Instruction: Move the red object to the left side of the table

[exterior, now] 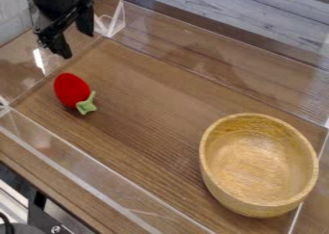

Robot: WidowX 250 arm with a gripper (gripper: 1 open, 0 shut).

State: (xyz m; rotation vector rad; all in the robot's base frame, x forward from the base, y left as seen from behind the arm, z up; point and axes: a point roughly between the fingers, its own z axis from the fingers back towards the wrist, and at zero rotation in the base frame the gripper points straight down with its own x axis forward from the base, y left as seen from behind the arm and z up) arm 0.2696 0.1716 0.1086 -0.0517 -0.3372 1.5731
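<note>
The black fingers (54, 40) hang spread wide at the upper left, holding nothing, their tips clear of the brown wood-grain bench (180, 93). Just below them and a little toward the camera, the red object (72, 89) lies alone on the bench near its left side, its light green leafy cap pointing toward the near clear wall (90, 175). Nothing stands between the fingers and the red object. A small clear acrylic bracket (106, 21) sits just to the right of the fingers. The round wooden bowl (259, 163) rests well apart, far right.
</note>
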